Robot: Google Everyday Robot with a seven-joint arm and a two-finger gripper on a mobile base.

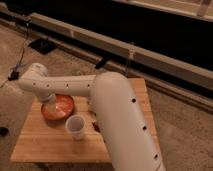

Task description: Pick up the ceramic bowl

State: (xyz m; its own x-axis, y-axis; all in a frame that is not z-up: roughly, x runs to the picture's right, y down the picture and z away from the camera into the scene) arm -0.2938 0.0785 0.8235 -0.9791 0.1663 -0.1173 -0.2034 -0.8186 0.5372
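White arm (117,115) fills the lower right foreground as a thick rounded segment with small dark dots along its side. A slimmer link runs from it leftward, roughly level, over the back of the bench (45,145). It ends in a rounded joint at far left and turns down from there.

The claw (50,101) hangs below that joint, pointing down at the left-rear part of the ceramic bowl (62,108), at or just above the rim. Contact unclear. Cannot tell whether the claw is apart or together; it reads as a pale blur against the orange.

The ceramic bowl sits upright on the left-rear part of the bench, reddish-orange with a paler centre, near the left edge but not over it. White cup (75,127) stands upright just in front and to the right of the bowl, close to it; cannot tell if they touch. Small brown object (95,125) lies right of the cup, partly hidden by the big arm segment.

Bench is pale wood planks. Its front-left area ahead of the bowl and cup is bare wood. Its right side is mostly covered by the arm, with the right-rear corner showing.

Grey floor (185,125) surrounds the bench. Long pale rail (150,56) runs diagonally behind it, dark wall beyond. A dark flat thing (42,45) and a thin cable (21,60) are on the floor at rear left, well apart from the bench.
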